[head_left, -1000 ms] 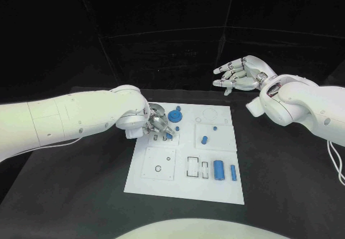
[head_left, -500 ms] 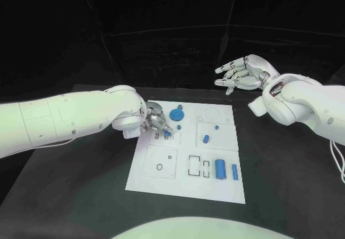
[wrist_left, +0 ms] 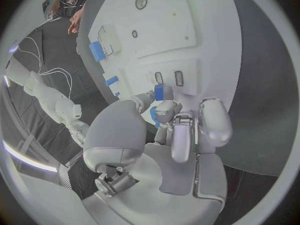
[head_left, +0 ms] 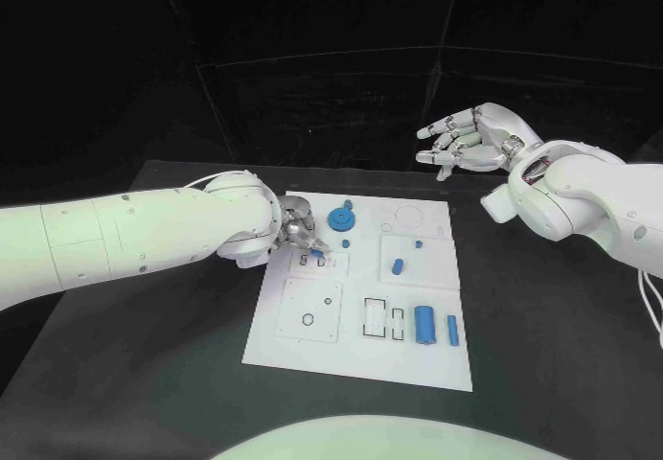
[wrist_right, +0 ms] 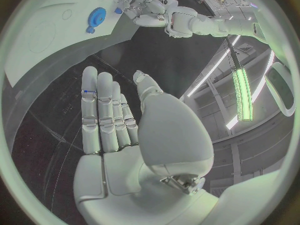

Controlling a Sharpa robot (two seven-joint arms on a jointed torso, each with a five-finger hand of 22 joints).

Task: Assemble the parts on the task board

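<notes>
Head view: the white task board (head_left: 362, 331) is sitting in the middle of the black worktop (head_left: 152, 383), with the left hand (head_left: 297, 233) working at the board's upper-left corner and the right hand (head_left: 469, 139) hanging up in the air past the board's far right corner, well apart from it.
Left wrist view: this one's showing what the head view is hiding. The left hand (wrist_left: 169, 130) is pinching a small blue part (wrist_left: 159, 91) at its fingertips, right over a pair of little slots in the board.
Right wrist view: the right hand (wrist_right: 119, 125) is holding nothing, fingers stretched out straight and side by side, thumb apart. It's also catching the left arm (wrist_right: 187, 22) across the board, next to the blue gear (wrist_right: 96, 17).
Blue parts count: I'm counting about eight on the head view: the gear (head_left: 341, 221), a big cylinder (head_left: 424, 325), a thin bar (head_left: 452, 331) beside it, a peg (head_left: 396, 266), a few tiny bits, plus the pinched one.
Left arm pose: reaching in low, hand curling down onto the board.
Right arm pose: lifted, palm facing the board, hovering.
</notes>
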